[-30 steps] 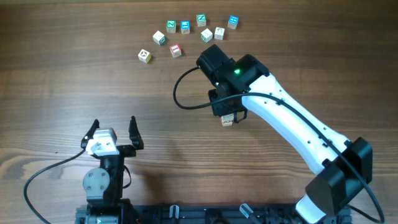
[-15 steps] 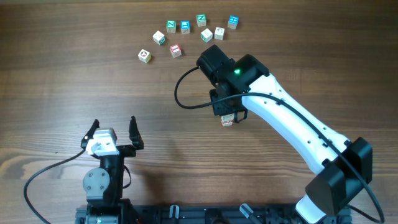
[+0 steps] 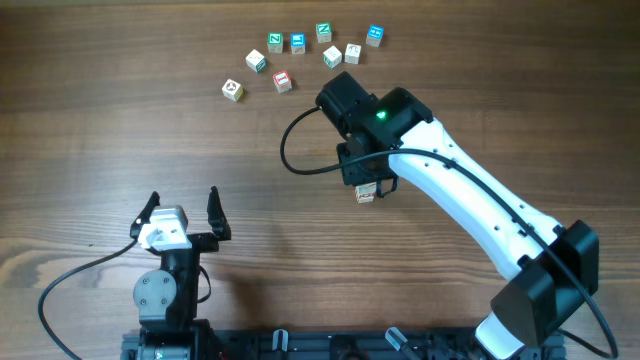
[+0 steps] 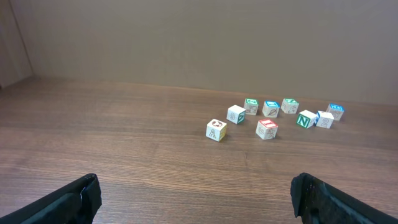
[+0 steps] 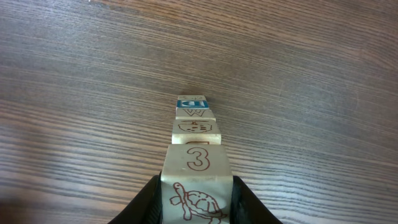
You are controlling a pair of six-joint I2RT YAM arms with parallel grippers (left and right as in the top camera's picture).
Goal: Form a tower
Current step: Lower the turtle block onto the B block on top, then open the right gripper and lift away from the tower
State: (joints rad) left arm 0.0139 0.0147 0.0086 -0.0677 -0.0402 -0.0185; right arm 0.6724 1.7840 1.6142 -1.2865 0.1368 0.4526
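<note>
On the tower [image 5: 196, 149], the top cube [image 5: 197, 160] bears a red outlined 3; a lower cube [image 5: 193, 113] seems to read W. Elsewhere, a yellow-trimmed cube [image 4: 216, 130] shows A and a green cube [image 4: 305, 119] shows N.

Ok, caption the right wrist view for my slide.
Right fingers grip the pale numbered top cube of a narrow wooden letter-cube tower over the brown wooden table.

Overhead, the right gripper [image 3: 366, 182] covers most of the tower [image 3: 366, 196]; only a red-printed cube peeks out at centre. In the right wrist view, the bottom edge cuts off the tower's top and the fingers [image 5: 144, 202]. The left fingers [image 4: 78, 200] are cropped at the lower corners. Overhead, the letters on the loose cubes [image 3: 298, 43] at upper centre are too small to read.
</note>
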